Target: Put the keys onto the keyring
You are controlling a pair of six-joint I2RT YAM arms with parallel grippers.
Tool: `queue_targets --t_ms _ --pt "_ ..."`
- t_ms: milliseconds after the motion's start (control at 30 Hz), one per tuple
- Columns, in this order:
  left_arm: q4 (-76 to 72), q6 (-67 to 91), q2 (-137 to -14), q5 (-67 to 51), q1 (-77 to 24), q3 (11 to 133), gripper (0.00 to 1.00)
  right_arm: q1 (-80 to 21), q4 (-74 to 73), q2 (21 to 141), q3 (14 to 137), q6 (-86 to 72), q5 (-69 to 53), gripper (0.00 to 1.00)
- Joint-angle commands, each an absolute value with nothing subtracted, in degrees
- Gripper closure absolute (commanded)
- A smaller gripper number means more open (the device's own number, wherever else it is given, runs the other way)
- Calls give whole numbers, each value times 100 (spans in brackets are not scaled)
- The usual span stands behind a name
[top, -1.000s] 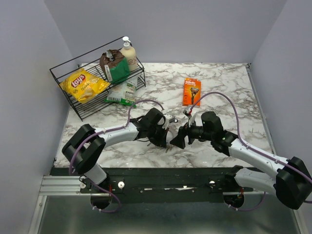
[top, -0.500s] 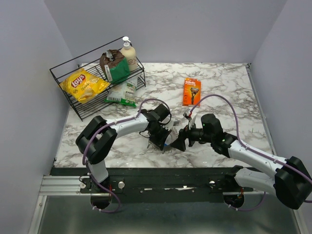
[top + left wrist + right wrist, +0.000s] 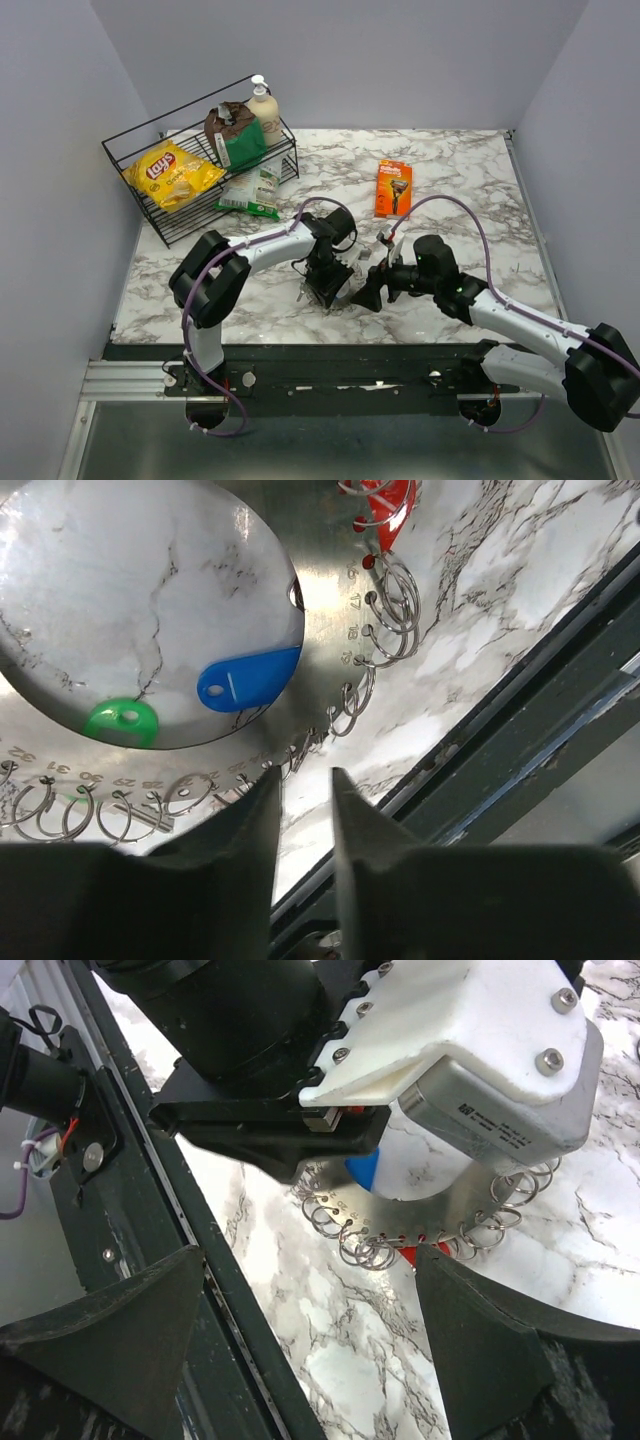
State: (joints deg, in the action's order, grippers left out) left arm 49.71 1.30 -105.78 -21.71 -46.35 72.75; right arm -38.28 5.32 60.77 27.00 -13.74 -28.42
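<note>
On the yellow chip bag (image 3: 170, 172) in the wire basket (image 3: 106, 147) at the back left, the brand "Lay's" reads clearly. Print on the orange razor pack (image 3: 393, 188) is too small to read. The keyring (image 3: 322, 635) is a flat metal band stamped with numbers; 17 and 18 are legible on one stretch, 31 and 32 on another. Small split rings hang all along its outer edge. A label on the left wrist housing is seen from the right wrist, but its print is not legible.

The table (image 3: 460, 190) is white marble pattern with grey veining. A black rail runs along its near edge, and plain pale grey walls close in three sides.

The keyring lies flat near the front centre, between the two grippers. The blue key (image 3: 250, 678) and the green key (image 3: 122, 722) show their heads inside its opening, the blue one overlapping the band. The red key (image 3: 388, 502) sits at the outer edge among the split rings.

The left gripper (image 3: 305, 780) is over the ring's rim with a narrow gap between its fingers. Whether it pinches a split ring cannot be told. The right gripper (image 3: 310, 1260) is spread wide, facing the ring and holding nothing.
</note>
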Motion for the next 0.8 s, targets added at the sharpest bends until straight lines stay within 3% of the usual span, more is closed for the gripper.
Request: queue_targets --t_ms 0,67,233,400,633,767 --pt "5133 26 -10442 -2057 -4623 7409 55 -3841 677 5950 2619 -1406 -3015 6" --pt "5054 35 -10310 -1978 -4570 7365 48 -3841 668 5933 2619 -1415 -3032 5" --pt "4712 316 -9776 -1723 -4386 7041 39 -3841 686 5880 2628 -1424 -3085 5" --pt "3650 904 -8809 -1898 -4088 6312 37 -3850 685 5757 2646 -1389 -3050 5" --pt "1032 2634 -6998 -2619 -4017 4031 39 -3841 686 5827 2777 -1345 -3085 5" --pt "-243 3655 -6137 -2392 -4008 3008 39 -3841 729 5862 2839 -1354 -3137 5"
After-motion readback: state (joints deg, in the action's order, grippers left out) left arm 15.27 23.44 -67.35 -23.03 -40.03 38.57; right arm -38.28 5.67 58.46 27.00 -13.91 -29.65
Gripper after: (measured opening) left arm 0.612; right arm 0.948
